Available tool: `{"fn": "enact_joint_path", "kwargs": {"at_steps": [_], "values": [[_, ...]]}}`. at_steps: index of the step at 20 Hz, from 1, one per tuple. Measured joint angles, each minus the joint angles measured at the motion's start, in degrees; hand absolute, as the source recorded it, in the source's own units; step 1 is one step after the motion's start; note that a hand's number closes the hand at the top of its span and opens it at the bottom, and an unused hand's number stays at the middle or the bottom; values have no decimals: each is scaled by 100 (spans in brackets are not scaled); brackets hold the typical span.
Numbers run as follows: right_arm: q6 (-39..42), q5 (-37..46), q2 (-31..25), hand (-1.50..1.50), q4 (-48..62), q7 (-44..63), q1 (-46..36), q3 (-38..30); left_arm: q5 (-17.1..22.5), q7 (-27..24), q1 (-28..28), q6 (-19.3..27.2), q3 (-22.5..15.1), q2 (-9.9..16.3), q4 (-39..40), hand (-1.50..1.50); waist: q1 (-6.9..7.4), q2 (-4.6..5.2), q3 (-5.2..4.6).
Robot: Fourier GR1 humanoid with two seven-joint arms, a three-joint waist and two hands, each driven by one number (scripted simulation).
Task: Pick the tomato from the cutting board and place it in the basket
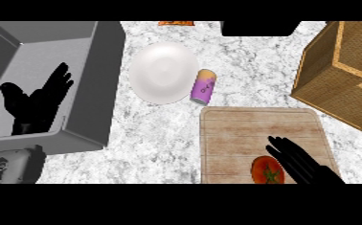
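just right robot hand [300,164], fingers straight, beside tomato [267,170] nr cutting board [233,138] bottom edge

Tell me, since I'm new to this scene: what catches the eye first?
The red round tomato sits on the pale wooden cutting board at lower right, with the black right hand beside it. A white round plate lies mid-counter, and a woven wicker basket stands at the right edge.
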Motion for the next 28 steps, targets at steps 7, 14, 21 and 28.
{"fn": "enact_joint_path", "kwargs": {"at_steps": [7, 14, 21, 28], "values": [[-327, 572, 215, -150, 350, 36, -84, 101, -48, -134, -101, -145, 178, -55, 244, 0, 0, 2, 0], [-479, 1252, 297, 150, 608, 221, -288, 374, -165, 96, -114, -98, 146, -162, -16, 0, 16, 1, -1], [-856, 1792, 479, 150, 1111, 184, -664, 621, -242, -52, -112, -170, 217, -223, 129, 0, 13, -34, -47], [-618, 2039, 1386, 150, 1229, 2496, -888, 1383, -291, -80, -256, -149, 201, -269, 250, 0, 34, -14, -67]]}}
